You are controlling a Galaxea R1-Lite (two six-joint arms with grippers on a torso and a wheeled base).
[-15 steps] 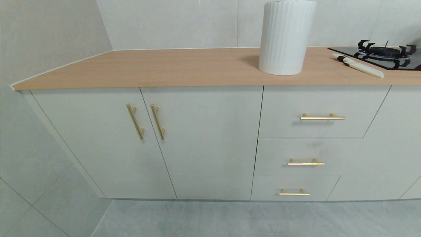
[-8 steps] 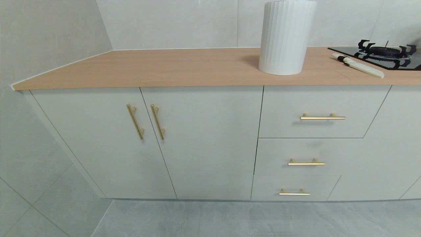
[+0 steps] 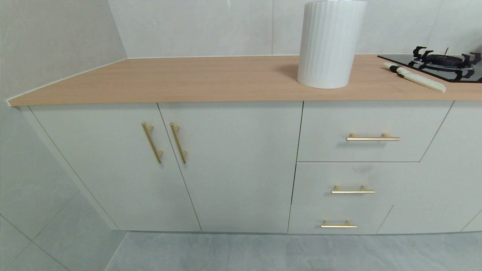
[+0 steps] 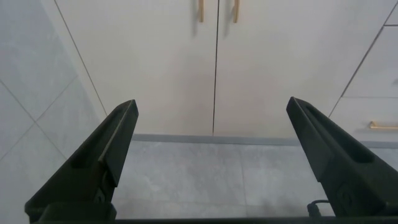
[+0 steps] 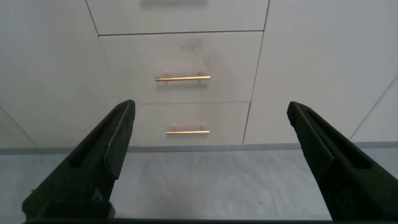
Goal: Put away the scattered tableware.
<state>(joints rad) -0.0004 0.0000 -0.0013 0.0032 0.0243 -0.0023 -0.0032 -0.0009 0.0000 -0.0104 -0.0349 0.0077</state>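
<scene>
A white knife with a black band (image 3: 414, 77) lies on the wooden countertop (image 3: 196, 79) at the right, beside the stove. A tall white ribbed container (image 3: 329, 43) stands on the counter left of the knife. My left gripper (image 4: 211, 112) hangs open low down, facing the double cabinet doors (image 4: 217, 62) above the floor. My right gripper (image 5: 208, 112) is open too, low before the two lower drawers (image 5: 183, 78). Nothing sits between either pair of fingers.
A black gas stove (image 3: 444, 62) sits at the counter's far right. Below are two doors with gold handles (image 3: 163, 143) and three drawers with gold handles (image 3: 372, 138). A tiled wall closes the left side. Grey tiled floor (image 3: 263, 252) runs along the cabinet.
The whole head picture has shifted slightly, with the counter a little lower and nearer, so the camera has moved. Nothing on the counter has moved.
</scene>
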